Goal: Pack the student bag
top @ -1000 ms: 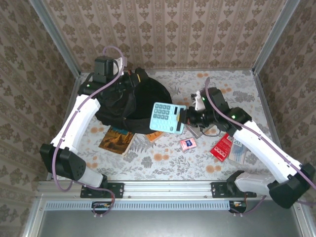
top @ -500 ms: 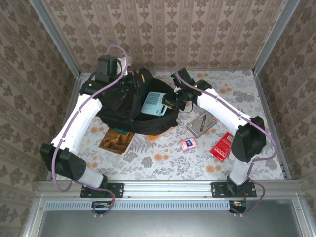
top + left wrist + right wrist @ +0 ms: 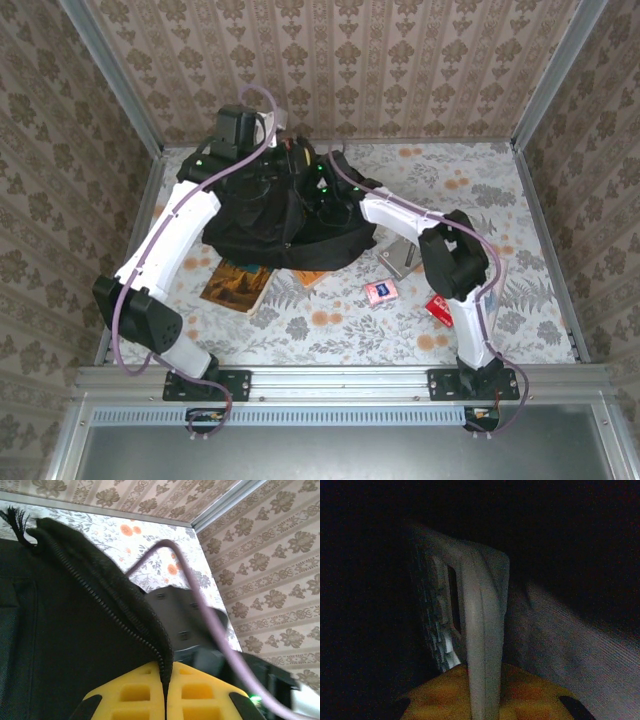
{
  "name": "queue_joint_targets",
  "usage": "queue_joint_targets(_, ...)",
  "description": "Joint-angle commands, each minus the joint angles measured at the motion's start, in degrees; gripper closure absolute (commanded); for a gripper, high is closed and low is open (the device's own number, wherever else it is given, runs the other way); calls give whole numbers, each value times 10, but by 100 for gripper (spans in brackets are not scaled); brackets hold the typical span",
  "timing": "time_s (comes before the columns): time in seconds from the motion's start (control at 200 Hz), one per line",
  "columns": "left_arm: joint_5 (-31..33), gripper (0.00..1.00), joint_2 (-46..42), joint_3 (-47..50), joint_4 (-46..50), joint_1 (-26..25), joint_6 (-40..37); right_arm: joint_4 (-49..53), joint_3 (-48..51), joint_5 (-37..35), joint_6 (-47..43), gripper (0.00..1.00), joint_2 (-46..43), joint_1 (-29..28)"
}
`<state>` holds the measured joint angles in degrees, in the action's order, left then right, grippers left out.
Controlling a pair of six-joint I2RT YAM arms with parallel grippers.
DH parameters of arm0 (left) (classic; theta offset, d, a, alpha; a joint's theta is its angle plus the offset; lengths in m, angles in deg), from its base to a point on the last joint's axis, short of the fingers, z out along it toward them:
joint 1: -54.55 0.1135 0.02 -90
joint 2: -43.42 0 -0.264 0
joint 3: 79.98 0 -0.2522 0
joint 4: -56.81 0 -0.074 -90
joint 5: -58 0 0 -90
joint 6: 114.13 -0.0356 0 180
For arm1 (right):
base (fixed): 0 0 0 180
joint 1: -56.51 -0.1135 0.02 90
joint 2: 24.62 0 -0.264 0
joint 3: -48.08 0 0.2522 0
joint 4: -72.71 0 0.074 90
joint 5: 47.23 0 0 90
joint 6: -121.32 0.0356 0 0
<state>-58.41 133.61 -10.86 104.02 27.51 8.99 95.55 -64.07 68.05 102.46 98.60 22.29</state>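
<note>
**Left hand** [image 3: 165,692]: the pads are pressed together on the zip edge [image 3: 120,610] of the student bag [image 3: 290,225], with the fabric pinched between them. I judge the purpose is to lift that rim and hold the mouth open for the other arm. Overhead, I find this hand at the middle of the bag's far edge.

**Right hand** [image 3: 482,695]: it is pinching a pale calculator [image 3: 477,605] edge-on. The keys face left and the slab stands upright above the fingers. I see dark fabric all round it and a grey woven panel to the right, so I judge the hand is inside the main compartment. Overhead, the right forearm runs from the right into the bag's opening, and black fabric hides the fingers. The calculator is not yet released. I cannot tell whether it touches the bag's floor.

**Bag position**: it sits on the far left part of the counter [image 3: 470,180], its near edge lying partly over a book [image 3: 237,285]. It encloses the right hand, and its rim is held up by the left.

**Outstanding on the counter**, near the right arm's elbow: a pink packet [image 3: 380,292] and a red booklet [image 3: 440,309].
</note>
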Motion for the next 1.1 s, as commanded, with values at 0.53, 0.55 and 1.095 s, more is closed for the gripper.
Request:
queue_joint_targets(0.53, 17, 100, -44, 47, -50, 58, -7, 21, -21, -12, -66, 31, -32, -9)
queue_joint_targets(0.55, 19, 100, -47, 55, -52, 62, -3, 26, -15, -17, -75, 31, -41, -8)
queue_joint_targets(1.095, 4, 100, -85, 155, -116, 83, 44, 272, 118, -250, -327, 26, -317, 8)
